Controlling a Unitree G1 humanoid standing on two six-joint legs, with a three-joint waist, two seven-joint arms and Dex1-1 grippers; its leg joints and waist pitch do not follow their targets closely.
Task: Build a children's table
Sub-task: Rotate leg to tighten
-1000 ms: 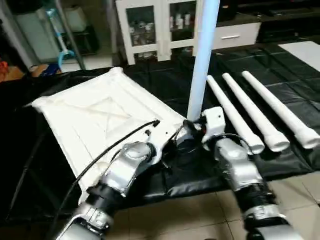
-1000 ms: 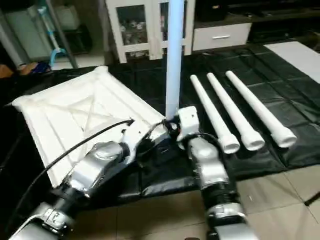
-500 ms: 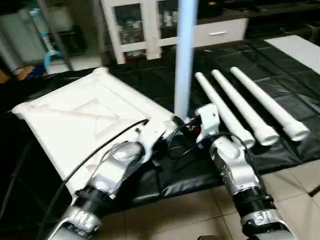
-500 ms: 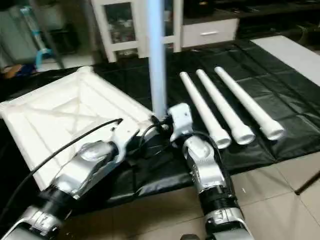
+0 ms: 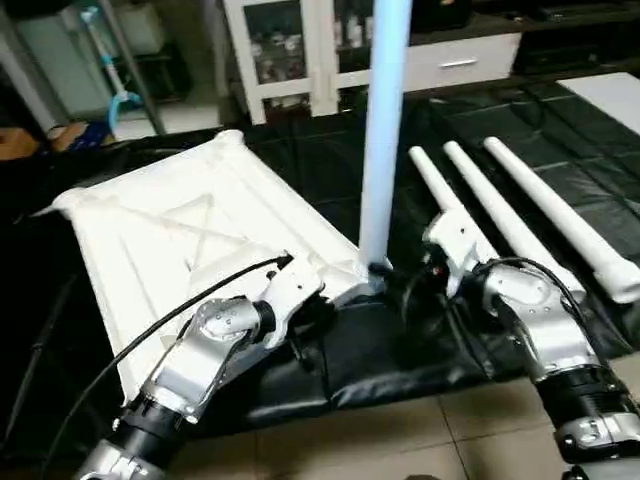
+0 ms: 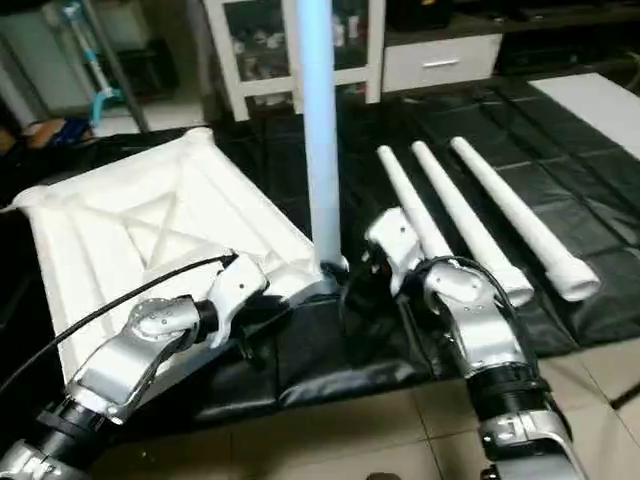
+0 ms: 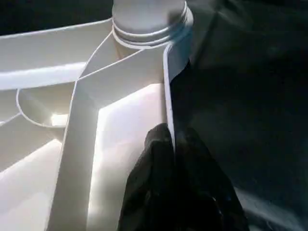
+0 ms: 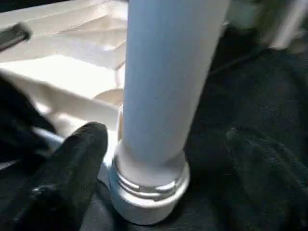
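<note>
While one leg (image 5: 384, 140) stands upright in the near corner socket of the upside-down tabletop (image 5: 190, 240) on the black sheet (image 5: 330, 150), we have three legs (image 5: 520, 215) lying side by side to our right, not yet fitted; our left gripper (image 7: 175, 187) pinches the tabletop's rim; our right gripper (image 8: 159, 163) sits spread around the standing leg's base.
</note>
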